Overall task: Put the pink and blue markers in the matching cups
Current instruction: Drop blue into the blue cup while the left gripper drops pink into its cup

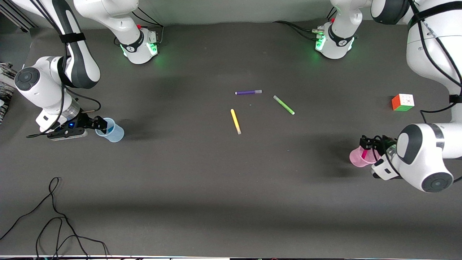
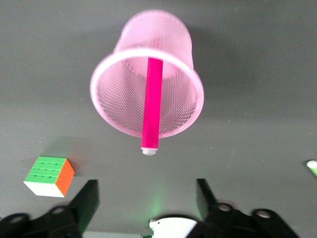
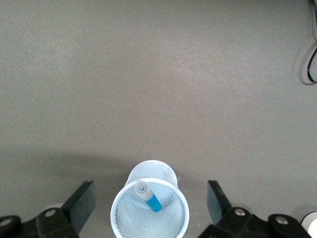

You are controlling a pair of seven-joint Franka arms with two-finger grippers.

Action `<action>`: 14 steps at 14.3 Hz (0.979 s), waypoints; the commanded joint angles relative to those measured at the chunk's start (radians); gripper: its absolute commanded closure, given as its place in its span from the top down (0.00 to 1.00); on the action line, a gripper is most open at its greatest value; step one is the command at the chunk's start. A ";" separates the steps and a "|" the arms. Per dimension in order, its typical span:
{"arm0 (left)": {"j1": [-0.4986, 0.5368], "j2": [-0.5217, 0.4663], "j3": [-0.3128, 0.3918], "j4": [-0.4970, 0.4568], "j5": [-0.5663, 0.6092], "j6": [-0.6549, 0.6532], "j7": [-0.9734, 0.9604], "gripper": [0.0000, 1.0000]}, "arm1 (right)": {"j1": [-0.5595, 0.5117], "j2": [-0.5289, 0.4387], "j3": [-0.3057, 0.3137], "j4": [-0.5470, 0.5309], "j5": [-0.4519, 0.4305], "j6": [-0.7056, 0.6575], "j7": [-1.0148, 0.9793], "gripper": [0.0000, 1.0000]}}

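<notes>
Robot laboratory, two white arm bases with green lights [image 1: 142, 45] bolted at 11 and 1 o'clock on a dark grey table [image 1: 216, 180] — loose black cables [image 1: 54, 216] at 7 o'clock, bare test setup — no home furniture.

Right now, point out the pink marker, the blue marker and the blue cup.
pink marker [image 2: 151, 106], left wrist view, mid-barrel, standing inside the pink cup [image 2: 111, 106].
blue marker [image 3: 153, 202], right wrist view, blue barrel just below its pale end.
blue cup [image 1: 116, 134], front view, outer wall, toward the right arm's end of the table.
</notes>
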 commanded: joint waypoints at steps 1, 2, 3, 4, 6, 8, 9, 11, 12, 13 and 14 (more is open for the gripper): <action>-0.006 -0.056 0.004 0.051 0.019 -0.060 0.002 1.00 | 0.008 -0.010 0.003 0.123 -0.002 -0.221 -0.001 1.00; 0.003 -0.091 0.002 0.045 0.021 -0.064 0.004 1.00 | 0.008 0.002 0.011 0.200 0.006 -0.336 0.000 1.00; 0.010 -0.132 0.001 0.031 0.010 -0.054 0.006 1.00 | 0.008 0.010 0.015 0.266 0.039 -0.422 -0.004 1.00; 0.020 -0.171 -0.005 0.019 0.007 -0.044 0.007 1.00 | 0.008 0.007 0.016 0.308 0.067 -0.482 -0.011 1.00; 0.020 -0.269 -0.007 -0.033 -0.013 0.008 0.013 1.00 | 0.008 -0.018 0.025 0.381 0.070 -0.580 -0.011 1.00; 0.020 -0.402 -0.007 -0.177 -0.020 0.117 0.013 1.00 | 0.009 -0.030 0.040 0.502 0.072 -0.721 0.000 1.00; 0.020 -0.472 -0.007 -0.260 -0.020 0.180 0.013 1.00 | 0.008 -0.047 0.057 0.551 0.070 -0.766 0.000 1.00; 0.020 -0.591 -0.007 -0.386 -0.020 0.264 0.012 1.00 | 0.008 -0.097 0.081 0.598 0.070 -0.824 0.006 1.00; 0.017 -0.614 -0.007 -0.397 -0.022 0.263 0.012 1.00 | 0.008 -0.135 0.098 0.598 0.070 -0.838 0.052 1.00; 0.011 -0.629 -0.008 -0.394 -0.025 0.257 0.009 1.00 | 0.008 -0.172 0.123 0.598 0.070 -0.867 0.127 1.00; 0.010 -0.654 -0.008 -0.394 -0.045 0.252 0.009 1.00 | 0.008 -0.202 0.144 0.601 0.072 -0.915 0.190 1.00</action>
